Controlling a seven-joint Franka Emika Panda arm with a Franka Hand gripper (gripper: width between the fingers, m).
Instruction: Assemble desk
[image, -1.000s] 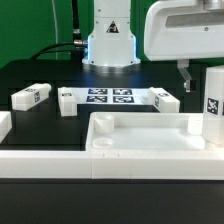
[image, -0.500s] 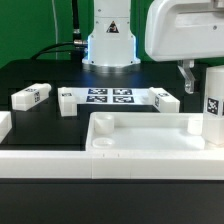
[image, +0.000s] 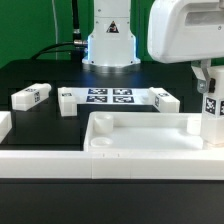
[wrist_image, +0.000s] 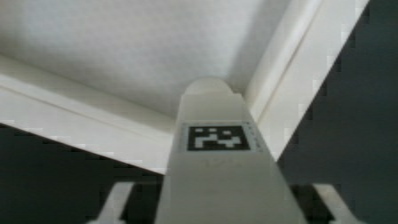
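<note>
The desk top (image: 150, 162) lies along the near edge of the black surface (image: 50, 128), with its rim facing up. At its near corner on the exterior view's right, the upright leg (image: 212, 112) stands with a black-and-white tag facing the camera. Whether it is seated in a socket there cannot be told.

The arm (image: 190, 30) hangs over that corner, and its jaws reach down on either side of the upright leg's top end. The wrist view looks down the length of this leg (wrist_image: 228, 150), tag showing. One finger (wrist_image: 125, 205) stands at each flank, and the rims of the desk top (wrist_image: 89, 40) lie beyond. Neither view shows whether the jaws press on the leg or stand a little off it.

Three more legs lie flat on the surface behind the desk top, well apart from the jaws. The left leg (image: 31, 97) lies alone. The middle leg (image: 67, 101) is just beside one end of the marker board (image: 108, 97), and the right leg (image: 165, 100) is just beside the other end. The robot base (image: 110, 40) rises behind the marker board
</note>
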